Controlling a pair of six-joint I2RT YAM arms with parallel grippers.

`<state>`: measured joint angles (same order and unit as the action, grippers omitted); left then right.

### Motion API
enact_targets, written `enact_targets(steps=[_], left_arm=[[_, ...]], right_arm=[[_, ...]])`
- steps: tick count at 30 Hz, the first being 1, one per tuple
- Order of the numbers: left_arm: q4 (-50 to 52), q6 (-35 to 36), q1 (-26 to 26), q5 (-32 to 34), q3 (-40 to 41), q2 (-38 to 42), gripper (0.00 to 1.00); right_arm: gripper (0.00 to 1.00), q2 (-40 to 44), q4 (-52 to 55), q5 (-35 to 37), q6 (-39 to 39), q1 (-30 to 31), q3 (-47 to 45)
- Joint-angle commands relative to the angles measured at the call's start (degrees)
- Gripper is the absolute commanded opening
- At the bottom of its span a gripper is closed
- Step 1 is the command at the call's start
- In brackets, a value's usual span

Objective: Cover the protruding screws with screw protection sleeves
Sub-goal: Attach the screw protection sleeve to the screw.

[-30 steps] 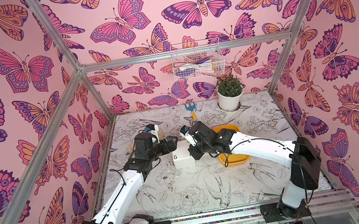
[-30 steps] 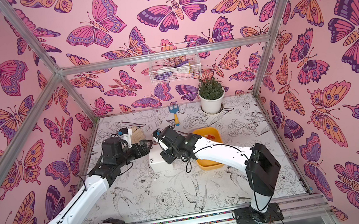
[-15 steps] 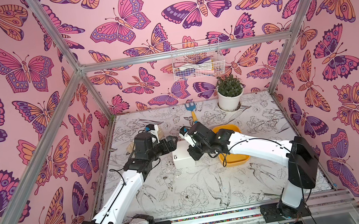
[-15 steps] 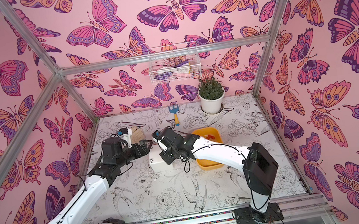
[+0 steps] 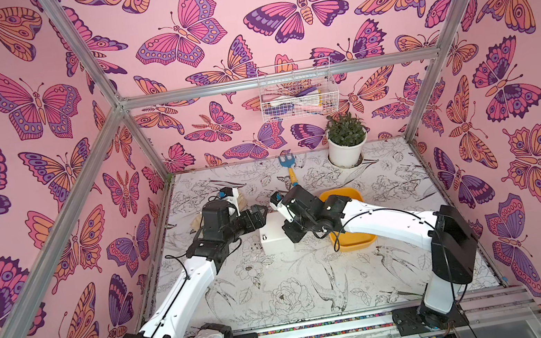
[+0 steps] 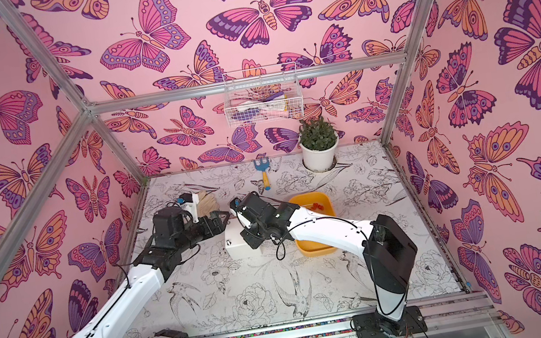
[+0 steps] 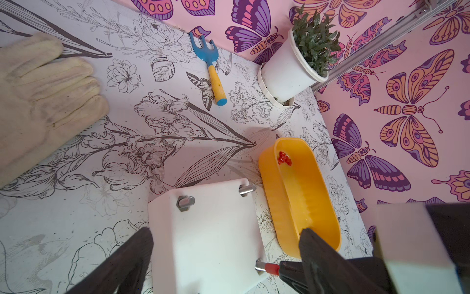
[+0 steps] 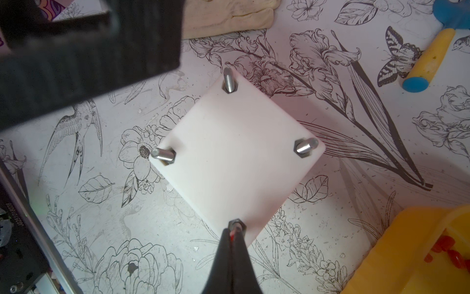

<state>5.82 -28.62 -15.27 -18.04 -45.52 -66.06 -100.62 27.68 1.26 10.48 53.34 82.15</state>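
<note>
A white box (image 5: pixel 274 240) (image 8: pixel 236 152) stands on the table beside a yellow tray (image 5: pixel 354 242) (image 7: pixel 269 178). The tray holds loose red screw protection sleeves (image 7: pixel 284 158) (image 8: pixel 450 250). Three protruding screws (image 8: pixel 229 80) (image 8: pixel 164 154) (image 8: pixel 305 146) stand bare at the box's corners. My right gripper (image 8: pixel 232 230) is shut on a red sleeve (image 7: pixel 270 268), which sits on the tip of the fourth screw (image 7: pixel 260 266). My left gripper (image 7: pixel 226 236) is open. Its fingers (image 7: pixel 142 239) hang above and to the left of the box.
A cream work glove (image 7: pixel 43 96) lies behind the box toward the left wall. A blue and yellow hand rake (image 7: pixel 211 66) and a potted plant (image 7: pixel 287 71) stand at the back. A wire basket (image 5: pixel 296 93) hangs on the rear wall.
The right arm has edged slightly left at the elbow. The left arm has not visibly moved.
</note>
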Motion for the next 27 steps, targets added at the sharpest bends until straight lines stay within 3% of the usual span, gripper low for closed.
enact_targets(steps=[1,27], left_arm=[[-1.0,0.0,0.4,-0.7,0.5,0.2,0.92],[-1.0,0.0,0.5,-0.7,0.7,0.2,0.92]], right_arm=[[0.0,-0.8,1.2,0.2,0.3,0.4,1.4],[0.0,-0.9,1.1,0.3,0.8,0.4,0.9]])
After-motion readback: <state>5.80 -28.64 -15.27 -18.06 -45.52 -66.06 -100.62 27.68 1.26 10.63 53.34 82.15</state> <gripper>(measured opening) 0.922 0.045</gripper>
